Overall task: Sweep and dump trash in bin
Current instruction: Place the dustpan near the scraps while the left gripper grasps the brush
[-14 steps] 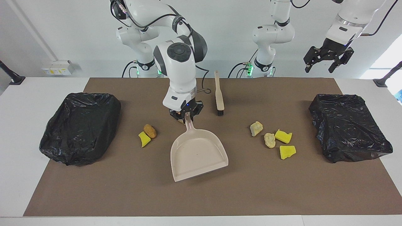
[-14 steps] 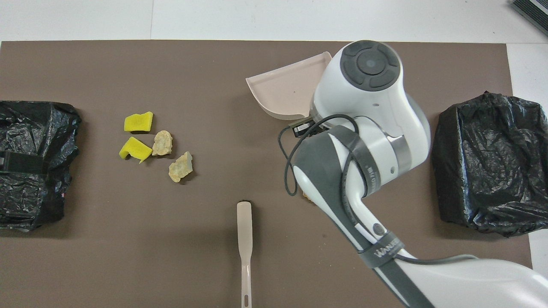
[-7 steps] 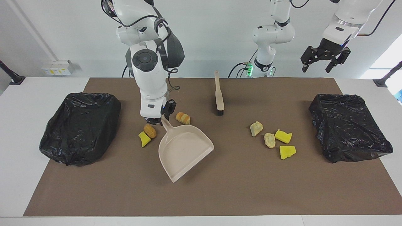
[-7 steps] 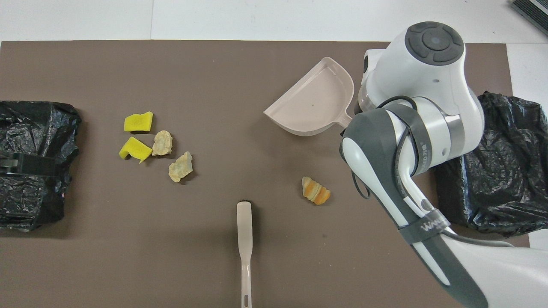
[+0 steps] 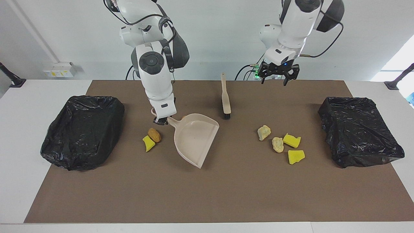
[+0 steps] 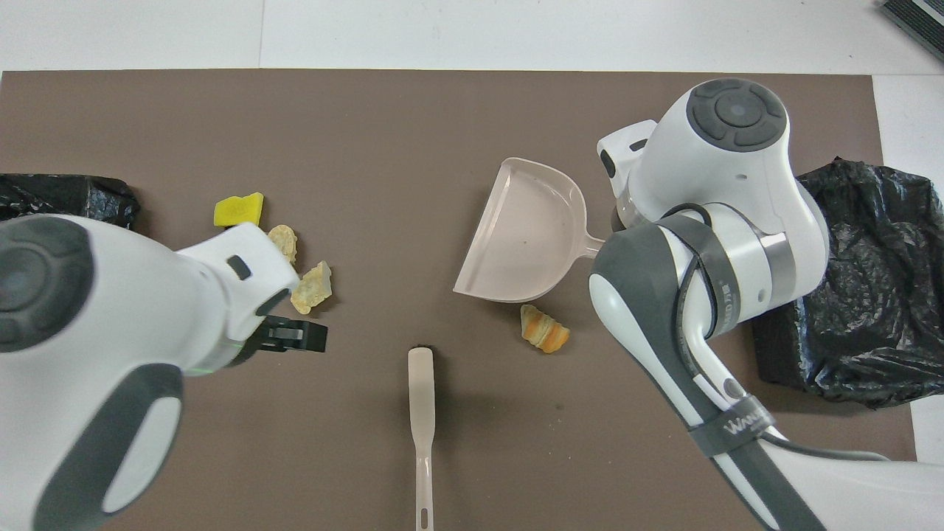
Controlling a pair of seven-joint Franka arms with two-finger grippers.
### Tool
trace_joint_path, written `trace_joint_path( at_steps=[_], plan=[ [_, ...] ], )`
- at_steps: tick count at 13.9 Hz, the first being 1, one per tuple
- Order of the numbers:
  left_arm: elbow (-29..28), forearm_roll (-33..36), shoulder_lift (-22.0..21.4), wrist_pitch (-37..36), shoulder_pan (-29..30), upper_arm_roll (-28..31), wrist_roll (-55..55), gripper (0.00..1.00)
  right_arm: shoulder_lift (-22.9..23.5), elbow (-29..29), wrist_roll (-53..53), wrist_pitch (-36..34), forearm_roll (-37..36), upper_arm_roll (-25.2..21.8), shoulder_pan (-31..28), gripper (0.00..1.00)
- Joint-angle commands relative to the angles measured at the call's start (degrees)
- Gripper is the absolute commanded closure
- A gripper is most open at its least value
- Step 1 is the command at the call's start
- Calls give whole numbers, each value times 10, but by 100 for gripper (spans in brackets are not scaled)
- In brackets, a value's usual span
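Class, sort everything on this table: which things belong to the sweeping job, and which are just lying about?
Job: trash chunks, dustpan in right pincer, brush, two lined bins, left pincer.
Lying about: brown mat only.

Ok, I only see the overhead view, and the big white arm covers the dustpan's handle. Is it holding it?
Observer: Yes. In the facing view the right gripper is shut on the handle of the dustpan.
Operator: Is any trash hiding under that arm?
Observer: Two chunks, a brown lump and a yellow wedge. They lie side by side next to the handle, toward the right arm's end of the table.
Operator: And the brush, is anything touching it?
Observer: No. The left gripper hangs open in the air above the mat, apart from the brush.
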Motion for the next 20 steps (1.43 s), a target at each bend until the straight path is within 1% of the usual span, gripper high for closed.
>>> trace_joint_path(
  at_steps=[1, 2, 4, 6, 7, 10, 12, 13, 16, 17, 18, 20],
  plan=[
    [-115, -5, -38, 79, -76, 12, -79, 0, -58, -99, -72, 57, -8, 2, -6, 100],
    [-146, -5, -38, 96, -103, 12, -100, 0, -73, -139, -83, 96, -9, 2, -6, 100],
    [-197, -5, -33, 128, -153, 12, -137, 0, -78, -180, -90, 131, -26, 1, -10, 100],
    [-251, -5, -24, 211, -194, 12, -200, 0, -82, -193, -94, 143, -28, 2, -8, 100],
    [-268, -5, -24, 237, -216, 12, -220, 0, -85, -196, -101, 143, -28, 3, -7, 100],
    [-291, -10, -19, 249, -258, 12, -239, 0, -93, -212, -107, 147, -28, 2, -6, 100],
    [-320, -10, -16, 304, -284, 12, -283, 0, -93, -213, -112, 157, -28, 3, -6, 100],
    [-321, -10, -14, 316, -285, 12, -291, 0, -93, -212, -118, 160, -28, 2, -6, 100],
    [-322, -10, -4, 317, -294, 12, -292, 0, -86, -211, -137, 160, -44, 3, 2, 100],
    [-322, -10, -3, 316, -294, 12, -291, 6, -86, -211, -138, 160, -52, 3, 5, 100],
    [-321, -10, -3, 315, -294, 12, -288, 33, -86, -211, -138, 160, -53, 3, 5, 100],
    [-319, -10, -1, 306, -294, 12, -285, 100, -86, -211, -138, 160, -53, 3, 6, 100]
  ],
)
